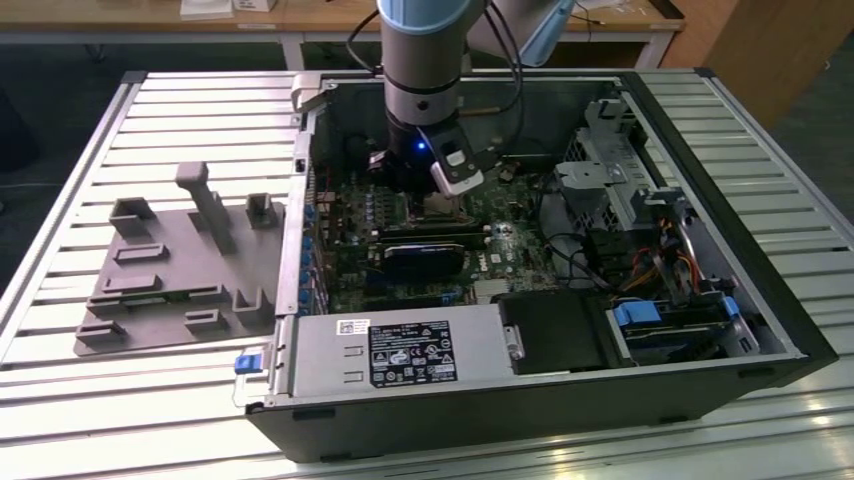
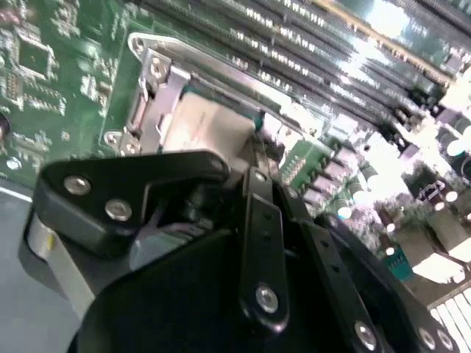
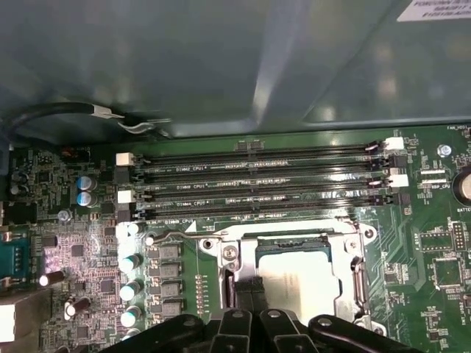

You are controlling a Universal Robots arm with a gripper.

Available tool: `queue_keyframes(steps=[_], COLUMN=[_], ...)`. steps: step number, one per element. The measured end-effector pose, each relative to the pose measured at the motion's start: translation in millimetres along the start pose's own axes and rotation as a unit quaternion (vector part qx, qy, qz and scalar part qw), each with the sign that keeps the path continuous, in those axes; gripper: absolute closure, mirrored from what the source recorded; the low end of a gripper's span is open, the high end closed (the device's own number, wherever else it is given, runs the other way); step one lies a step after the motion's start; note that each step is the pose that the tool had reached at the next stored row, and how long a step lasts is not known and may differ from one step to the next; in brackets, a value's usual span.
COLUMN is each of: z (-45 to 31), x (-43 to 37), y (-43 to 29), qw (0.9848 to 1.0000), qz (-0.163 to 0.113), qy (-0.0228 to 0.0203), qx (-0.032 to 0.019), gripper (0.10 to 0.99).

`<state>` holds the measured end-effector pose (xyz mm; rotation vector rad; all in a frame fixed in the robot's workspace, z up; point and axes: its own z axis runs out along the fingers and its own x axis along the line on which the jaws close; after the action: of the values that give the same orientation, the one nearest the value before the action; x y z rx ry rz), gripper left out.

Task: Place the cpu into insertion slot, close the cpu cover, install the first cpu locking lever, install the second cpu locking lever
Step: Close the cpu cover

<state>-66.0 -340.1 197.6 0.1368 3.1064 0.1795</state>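
Note:
The cpu lies flat in the insertion slot of the green motherboard, its dull silver top showing through the window of the cpu cover. The silver cover frame lies down around it. A thin wire lever runs beside the socket's corner. My gripper is shut with nothing between its dark fingers, and its tips rest at the edge of the cpu top by the cover frame. In the second wrist view the black gripper linkage hides part of the cpu and cover. In the exterior view the gripper reaches down into the open computer case.
Long black memory slots run just beyond the socket, and small capacitors stand beside it. A black card, cables and drive bays crowd the case. A grey parts fixture lies on the slatted table at the exterior view's left.

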Motion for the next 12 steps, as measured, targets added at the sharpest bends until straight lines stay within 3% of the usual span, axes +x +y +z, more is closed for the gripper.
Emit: queue_keyframes(steps=[3,9,12], z=[-2.6,-16.0,-17.0], x=[-0.3,-0.4,-0.5], y=[0.5,1.9,2.0], qw=[1.0,1.0,1.0], qz=[0.0,0.0,0.0], qy=[-0.0004,-0.0001,-0.0002], qx=[-0.0003,0.0001,0.0005], gripper=[0.984,0.984,0.984])
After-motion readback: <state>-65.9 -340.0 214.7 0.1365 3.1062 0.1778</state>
